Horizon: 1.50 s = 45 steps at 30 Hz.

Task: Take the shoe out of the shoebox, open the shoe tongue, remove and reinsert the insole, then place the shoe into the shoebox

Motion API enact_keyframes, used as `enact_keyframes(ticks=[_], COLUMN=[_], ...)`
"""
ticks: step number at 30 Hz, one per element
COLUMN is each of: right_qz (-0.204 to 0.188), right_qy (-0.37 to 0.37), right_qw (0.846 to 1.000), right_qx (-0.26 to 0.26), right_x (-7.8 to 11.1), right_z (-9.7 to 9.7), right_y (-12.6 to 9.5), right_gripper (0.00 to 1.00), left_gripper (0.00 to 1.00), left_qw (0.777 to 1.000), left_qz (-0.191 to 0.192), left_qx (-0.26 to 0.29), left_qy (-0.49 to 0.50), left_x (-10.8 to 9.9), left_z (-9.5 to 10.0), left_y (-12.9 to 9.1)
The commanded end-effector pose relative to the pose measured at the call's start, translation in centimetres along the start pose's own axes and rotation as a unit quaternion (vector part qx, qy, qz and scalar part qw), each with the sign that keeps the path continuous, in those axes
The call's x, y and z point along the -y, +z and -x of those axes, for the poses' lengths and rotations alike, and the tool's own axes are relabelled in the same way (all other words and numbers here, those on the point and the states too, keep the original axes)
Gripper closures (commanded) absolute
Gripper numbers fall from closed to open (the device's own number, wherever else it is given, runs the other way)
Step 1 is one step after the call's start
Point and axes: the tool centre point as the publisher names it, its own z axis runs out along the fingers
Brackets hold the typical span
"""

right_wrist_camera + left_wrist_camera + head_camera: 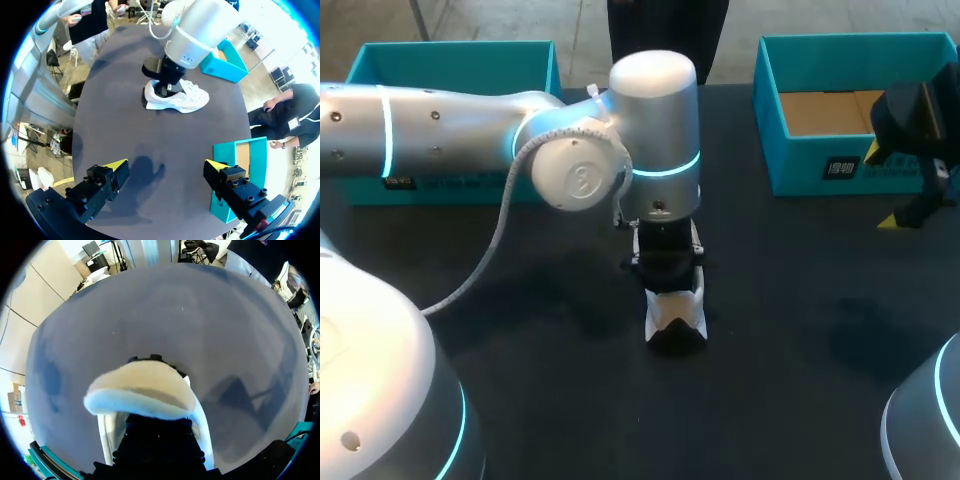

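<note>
The white shoe stands in the middle of the black table, its black heel end toward me. My left gripper comes straight down into the shoe's opening. In the left wrist view the shoe's cream padded heel collar arches up and hides the fingertips, so I cannot see whether they pinch anything. My right gripper hangs open and empty over the table's right side, well apart from the shoe.
A teal shoebox with a brown cardboard floor stands at the back right, beside my right gripper. A second teal box stands at the back left, behind my left arm.
</note>
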Motion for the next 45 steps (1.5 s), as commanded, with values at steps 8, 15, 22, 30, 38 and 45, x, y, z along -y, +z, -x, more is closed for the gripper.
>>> enact_keyframes(ticks=[8, 15, 22, 30, 38, 45], right_qz=[-0.002, -0.002, -0.002, -0.002, -0.002, -0.002], right_qy=[0.000, 0.000, 0.000, 0.000, 0.000, 0.000], right_qw=[1.000, 1.000, 1.000, 1.000, 1.000, 1.000], right_qx=[-0.002, -0.002, -0.002, -0.002, -0.002, -0.002], right_x=[-0.1, -0.1, -0.1, -0.1, -0.1, -0.1], right_z=[0.2, 0.2, 0.2, 0.2, 0.2, 0.2], right_y=[0.2, 0.2, 0.2, 0.2, 0.2, 0.2], right_gripper=[0.00, 0.00, 0.00, 0.00, 0.00, 0.00], left_gripper=[1.00, 1.00, 1.00, 1.00, 1.00, 1.00], left_qw=[1.000, 0.999, 0.999, 0.999, 0.998, 0.999], left_qz=[0.023, 0.047, 0.051, 0.049, 0.063, 0.053], left_qx=[-0.001, -0.007, 0.004, 0.019, 0.019, 0.007], left_qy=[-0.016, -0.012, -0.012, -0.009, -0.001, 0.010], left_x=[-2.7, -4.4, -4.6, -3.1, -2.4, -1.4], left_z=[-0.2, -0.1, -0.1, 0.0, -0.6, -0.6], left_y=[1.1, 0.2, -0.9, -3.3, -5.3, -6.1])
